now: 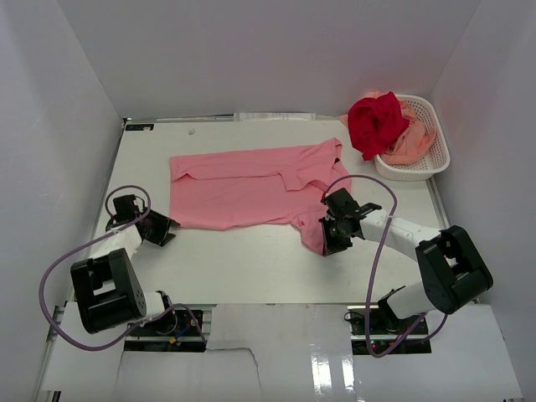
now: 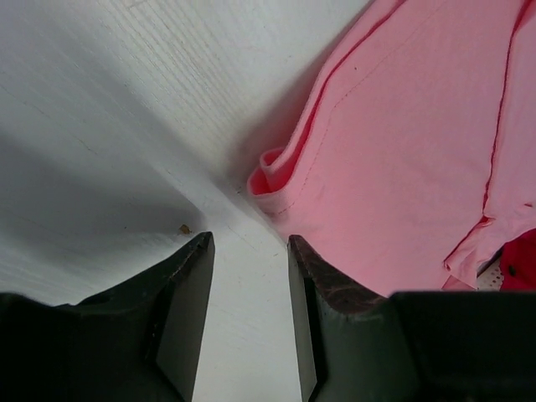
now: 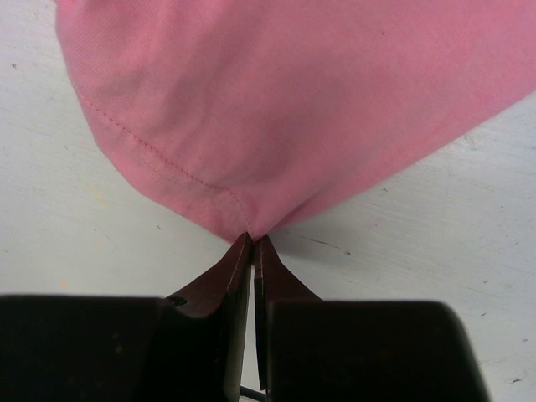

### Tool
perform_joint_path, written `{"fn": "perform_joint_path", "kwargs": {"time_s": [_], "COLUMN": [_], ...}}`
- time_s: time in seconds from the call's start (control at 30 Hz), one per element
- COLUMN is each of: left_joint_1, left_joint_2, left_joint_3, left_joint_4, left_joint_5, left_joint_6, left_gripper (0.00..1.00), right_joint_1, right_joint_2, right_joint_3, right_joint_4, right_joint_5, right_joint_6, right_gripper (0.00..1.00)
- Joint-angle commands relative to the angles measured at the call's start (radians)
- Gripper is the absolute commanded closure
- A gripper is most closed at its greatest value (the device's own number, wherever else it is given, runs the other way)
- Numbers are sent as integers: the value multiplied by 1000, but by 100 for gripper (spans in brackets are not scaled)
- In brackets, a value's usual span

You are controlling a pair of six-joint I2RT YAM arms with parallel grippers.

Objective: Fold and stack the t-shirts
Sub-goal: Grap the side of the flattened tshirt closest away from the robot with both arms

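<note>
**Pink shirt (image 1: 243, 188) barely begun, two more waiting**

We are pinching a hem corner of the pink shirt in the right gripper (image 3: 253, 243), jaws pressed together on cloth that spreads out just ahead of the fingertips. The left gripper (image 2: 249, 243) is hovering spread and empty, with another corner just ahead to its right. We are judging one fold finished. The red shirt (image 1: 377, 121) and peach shirt (image 1: 412, 144) are lying in the basket (image 1: 441, 159), well beyond both grippers.

Partly folded t-shirt (image 1: 243, 188) lies on table (image 1: 251, 268) — basket (image 1: 419, 170) behind-right holds two t-shirts (image 1: 375, 121).
</note>
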Motion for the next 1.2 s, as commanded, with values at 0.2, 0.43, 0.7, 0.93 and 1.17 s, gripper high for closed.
{"fn": "perform_joint_path", "kwargs": {"time_s": [0.2, 0.43, 0.7, 0.93, 1.17], "left_joint_1": [2, 2, -1, -21, -76], "left_joint_2": [98, 194, 213, 303, 513], "left_joint_3": [9, 64, 192, 377, 541], "left_joint_4": [129, 156, 88, 49, 81], "left_joint_5": [-32, -32, 73, 144, 205], "left_joint_6": [-34, -25, -39, -66, -60], "left_gripper": [53, 78, 100, 100, 93], "right_joint_1": [12, 12, 12, 12, 13], "right_joint_2": [38, 36, 41, 51, 53], "right_joint_3": [-51, -56, -54, -48, -47], "right_joint_4": [-48, -46, -44, -41, -41], "right_joint_5": [1, -2, 1, -5, -8], "right_joint_6": [-14, -11, -12, -14, -15], "right_gripper": [92, 92, 92, 92, 92]}}
